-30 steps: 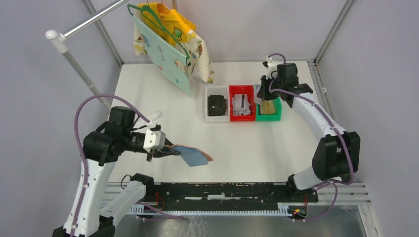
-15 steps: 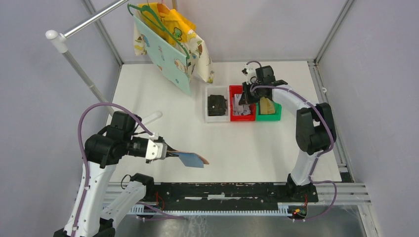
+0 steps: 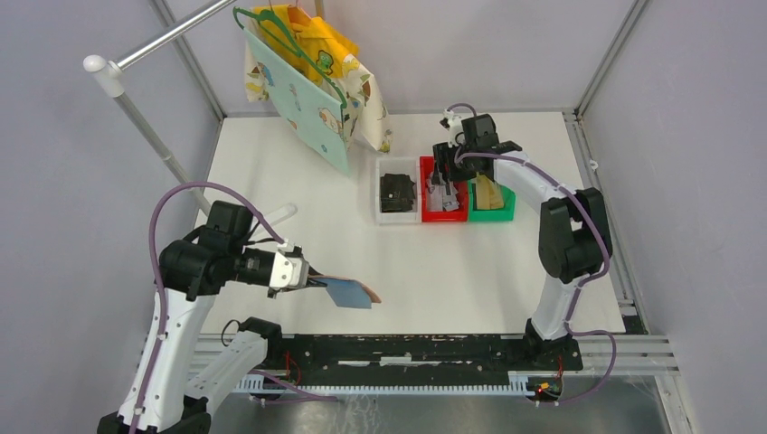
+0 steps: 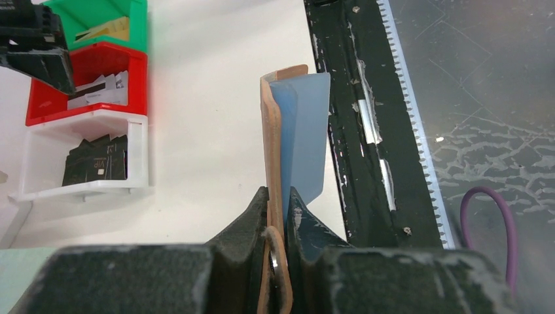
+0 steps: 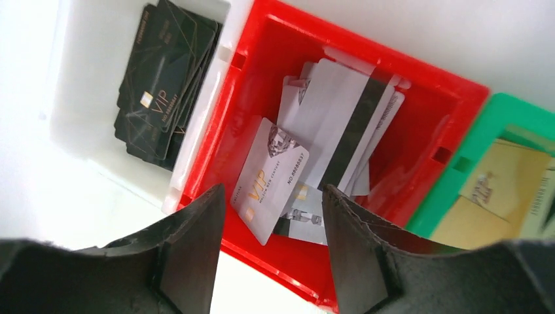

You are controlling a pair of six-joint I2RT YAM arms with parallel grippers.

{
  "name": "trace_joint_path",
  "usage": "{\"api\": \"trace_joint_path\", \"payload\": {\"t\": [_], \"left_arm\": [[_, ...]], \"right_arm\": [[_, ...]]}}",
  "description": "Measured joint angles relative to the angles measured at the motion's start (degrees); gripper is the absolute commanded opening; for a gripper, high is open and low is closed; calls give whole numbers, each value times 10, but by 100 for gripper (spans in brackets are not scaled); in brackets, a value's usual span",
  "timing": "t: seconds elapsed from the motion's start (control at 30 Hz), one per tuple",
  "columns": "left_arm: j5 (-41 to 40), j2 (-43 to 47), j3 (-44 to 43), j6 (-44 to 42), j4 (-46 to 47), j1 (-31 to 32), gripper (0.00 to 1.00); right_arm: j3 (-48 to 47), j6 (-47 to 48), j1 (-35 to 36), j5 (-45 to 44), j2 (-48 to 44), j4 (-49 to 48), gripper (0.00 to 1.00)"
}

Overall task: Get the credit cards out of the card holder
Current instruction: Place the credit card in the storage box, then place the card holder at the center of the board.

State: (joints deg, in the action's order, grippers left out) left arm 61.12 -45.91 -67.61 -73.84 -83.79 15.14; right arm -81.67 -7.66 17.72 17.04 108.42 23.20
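The salmon-pink card holder [image 3: 351, 291] hangs open above the table's near left part, its light blue inside [image 4: 304, 131] facing right in the left wrist view. My left gripper [image 4: 278, 196] is shut on its edge. My right gripper [image 5: 273, 190] hovers open over the red bin [image 5: 419, 131], nothing between its fingers. Grey-silver credit cards [image 5: 271, 173] lie loose in that bin. Black cards [image 5: 163, 78] fill the clear bin [image 3: 398, 217], and gold-tan cards [image 5: 497, 183] lie in the green bin [image 3: 493, 215]. No card shows in the holder's pockets.
The three bins stand side by side at the back middle. Patterned cloth bags [image 3: 307, 90] hang from a rail [image 3: 136, 99] at the back left. A black mounting bar [image 3: 407, 348] runs along the near edge.
My right gripper has moved left from above the green bin to above the red bin and has opened. The left arm shifted slightly, still holding the card holder.
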Motion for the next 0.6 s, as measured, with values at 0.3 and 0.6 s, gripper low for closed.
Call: {"api": "trace_joint_path", "payload": {"t": [0.3, 0.6], "left_arm": [[0, -7, 0, -15, -2, 0, 2], [-2, -20, 2, -43, 2, 0, 2]], "right_arm": [[40, -2, 50, -35, -193, -53, 76], [364, -90, 178, 201, -425, -363, 91]]}}
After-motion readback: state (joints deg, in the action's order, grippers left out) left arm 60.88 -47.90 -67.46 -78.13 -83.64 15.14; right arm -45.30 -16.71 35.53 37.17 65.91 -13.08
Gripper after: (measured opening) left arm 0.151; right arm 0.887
